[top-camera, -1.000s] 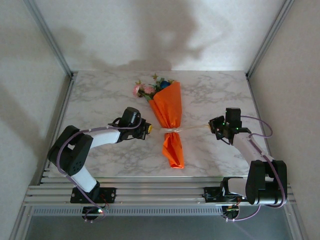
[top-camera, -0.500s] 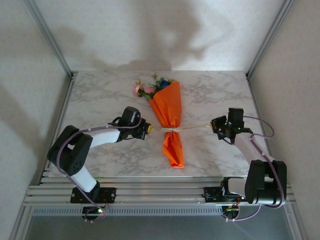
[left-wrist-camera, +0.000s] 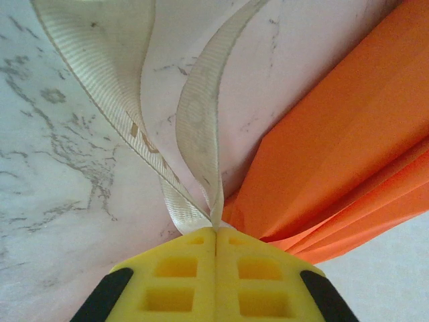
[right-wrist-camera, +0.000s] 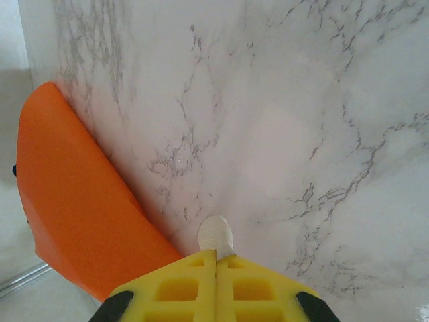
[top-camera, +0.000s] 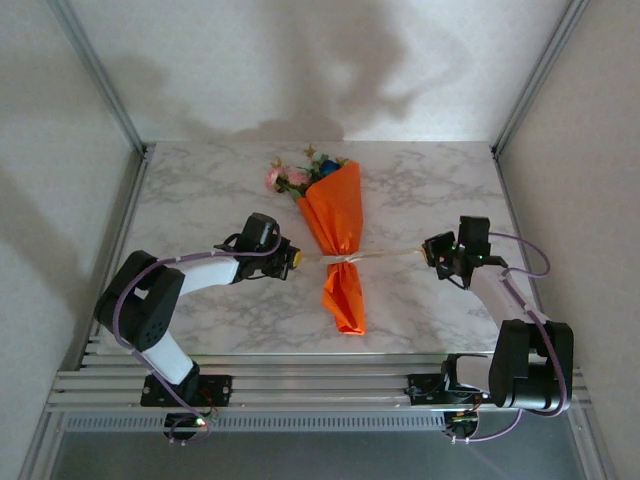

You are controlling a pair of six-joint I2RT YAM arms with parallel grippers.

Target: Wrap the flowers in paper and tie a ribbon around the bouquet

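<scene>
Jaws on both arms are pinched shut, each gripping one end of the ribbon [top-camera: 385,257], with the bouquet [top-camera: 336,235] lying between them.

From where I stand, the left gripper [top-camera: 296,258] has the cream strip caught between its yellow pads [left-wrist-camera: 175,268] just beside the bouquet's waist, two strands rising out of the pinch. The right gripper [top-camera: 428,250] holds the other end well out to the right, with only a stub poking past its fingertips. The ribbon runs straight across the marble table [top-camera: 200,200] to the narrow waist. The bouquet lies mid-table, flowers [top-camera: 290,178] toward the far wall and the flared tail of orange paper [top-camera: 345,300] toward the arms. Holding from opposite sides looks meant to cinch the tie. I'd judge the wrapping done and the knot being tightened; that short stub on the right could slip free.
</scene>
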